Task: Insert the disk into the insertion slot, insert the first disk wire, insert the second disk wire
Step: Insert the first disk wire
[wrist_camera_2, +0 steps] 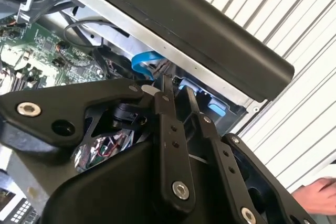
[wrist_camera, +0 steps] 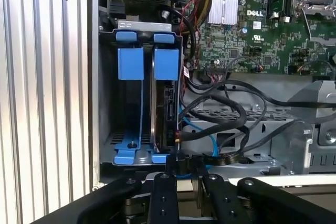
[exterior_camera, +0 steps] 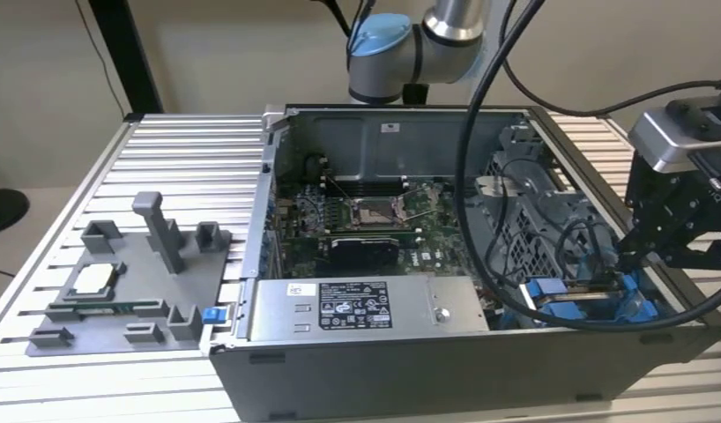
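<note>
The slatted tabletop [exterior_camera: 184, 150] carries the open computer case [exterior_camera: 373, 370]. At its near corner on the exterior view's right sits the drive bay [wrist_camera: 107, 103], where the disk [wrist_camera: 168, 108] already stands in its slot. The gripper [wrist_camera: 182, 163] hovers close to the disk's edge; whether the jaws pinch anything I cannot tell. This is probably the first-wire step, and it calls for squaring a plug to the disk's narrow port, by the blue wire [wrist_camera: 212, 140].
</note>
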`<state>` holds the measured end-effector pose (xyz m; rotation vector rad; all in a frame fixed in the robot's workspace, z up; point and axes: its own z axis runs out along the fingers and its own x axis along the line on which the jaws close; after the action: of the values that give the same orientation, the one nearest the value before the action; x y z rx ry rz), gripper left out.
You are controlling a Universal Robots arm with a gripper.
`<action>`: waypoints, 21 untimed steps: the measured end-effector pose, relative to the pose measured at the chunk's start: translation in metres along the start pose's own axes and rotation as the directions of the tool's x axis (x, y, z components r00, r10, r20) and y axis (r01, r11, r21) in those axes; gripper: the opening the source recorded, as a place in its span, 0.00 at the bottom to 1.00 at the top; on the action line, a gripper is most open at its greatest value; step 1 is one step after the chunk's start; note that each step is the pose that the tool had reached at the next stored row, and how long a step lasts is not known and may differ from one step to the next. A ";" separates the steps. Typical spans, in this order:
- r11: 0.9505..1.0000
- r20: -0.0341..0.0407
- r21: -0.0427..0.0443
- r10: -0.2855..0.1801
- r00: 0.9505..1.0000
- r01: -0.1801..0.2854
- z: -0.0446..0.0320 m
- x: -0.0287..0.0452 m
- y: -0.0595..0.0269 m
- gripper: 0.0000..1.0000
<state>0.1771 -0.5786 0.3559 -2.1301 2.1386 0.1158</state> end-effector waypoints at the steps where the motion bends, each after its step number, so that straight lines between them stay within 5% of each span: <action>1: 1.000 0.006 0.000 0.002 1.000 -0.002 0.0003 -0.0001 0.0000 1.00; 2: 1.000 0.012 0.000 0.003 1.000 -0.003 0.0004 -0.0001 0.0001 0.00; 7: 1.000 0.032 0.001 0.007 0.999 -0.007 0.0000 -0.0001 0.0012 0.00; 11: 1.000 0.042 0.001 0.010 0.999 -0.010 -0.0103 -0.0015 0.0057 0.00; 21: 1.000 0.086 0.001 0.014 0.996 -0.014 -0.0308 -0.0041 0.0379 0.00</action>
<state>0.1383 -0.5786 0.3858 -2.0702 2.1051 0.2034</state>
